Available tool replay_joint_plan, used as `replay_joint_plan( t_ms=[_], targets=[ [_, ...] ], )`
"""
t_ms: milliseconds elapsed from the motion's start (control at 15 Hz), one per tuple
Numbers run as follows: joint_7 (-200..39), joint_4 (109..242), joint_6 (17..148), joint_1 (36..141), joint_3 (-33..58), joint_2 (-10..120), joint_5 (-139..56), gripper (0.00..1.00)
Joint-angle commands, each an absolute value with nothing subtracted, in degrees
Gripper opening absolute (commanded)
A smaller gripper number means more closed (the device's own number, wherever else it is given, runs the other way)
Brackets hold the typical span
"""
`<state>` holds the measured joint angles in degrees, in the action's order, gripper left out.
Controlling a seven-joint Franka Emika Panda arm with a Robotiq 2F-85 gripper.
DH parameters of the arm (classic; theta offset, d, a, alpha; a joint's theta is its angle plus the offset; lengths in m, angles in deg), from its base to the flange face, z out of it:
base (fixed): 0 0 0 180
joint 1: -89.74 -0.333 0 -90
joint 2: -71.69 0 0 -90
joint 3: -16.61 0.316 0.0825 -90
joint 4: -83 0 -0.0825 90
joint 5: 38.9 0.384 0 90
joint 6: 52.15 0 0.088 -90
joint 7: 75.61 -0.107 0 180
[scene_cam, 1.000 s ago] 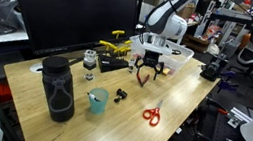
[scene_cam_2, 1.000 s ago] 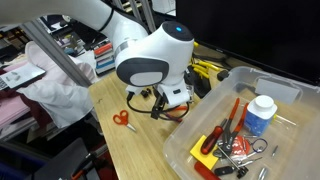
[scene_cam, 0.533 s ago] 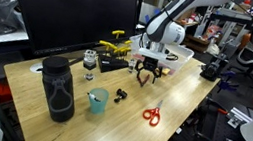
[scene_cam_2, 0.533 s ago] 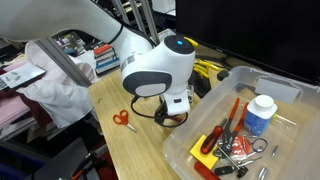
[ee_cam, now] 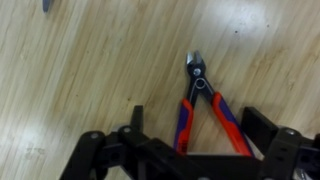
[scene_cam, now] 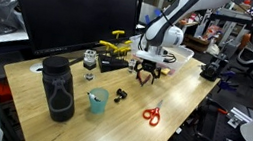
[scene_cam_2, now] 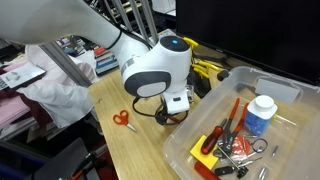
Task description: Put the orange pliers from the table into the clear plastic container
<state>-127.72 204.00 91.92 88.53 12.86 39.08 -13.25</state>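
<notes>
The orange pliers lie flat on the light wood table, handles spread in a V, dark jaws pointing away. My gripper is open and low over them, one finger outside each handle, not touching. In both exterior views the gripper hangs just above the table and hides most of the pliers. The clear plastic container stands just behind the gripper. It shows close up in an exterior view, filled with several tools and a white bottle.
Bright orange scissors lie toward the table's edge. A teal cup, a tall black bottle, a small bottle and yellow hex keys in a black holder stand elsewhere on the table. A large monitor is behind.
The gripper has come down a little toward the table over the pliers and stays open. The pliers have not moved.
</notes>
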Motion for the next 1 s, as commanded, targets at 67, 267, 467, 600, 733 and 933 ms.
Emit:
replay_joint_plan(
  t_ms=[67, 267, 467, 600, 733, 933],
  targets=[
    [-130.54, 203.23, 95.03, 87.17, 11.21, 37.59, -16.36, 0.62],
    [-130.72, 203.03, 96.12, 87.47, 11.43, 37.71, -16.27, 0.42],
    [-130.12, 203.31, 97.25, 88.24, 12.12, 37.91, -15.12, 0.2],
    [-128.46, 203.59, 97.32, 89.4, 13.32, 38.35, -13.46, 0.18],
    [-126.4, 203.92, 97.22, 90.89, 14.72, 38.95, -10.99, 0.18],
    [-124.41, 204.68, 97.26, 91.68, 15.04, 40.15, -8.93, 0.18]
  ],
)
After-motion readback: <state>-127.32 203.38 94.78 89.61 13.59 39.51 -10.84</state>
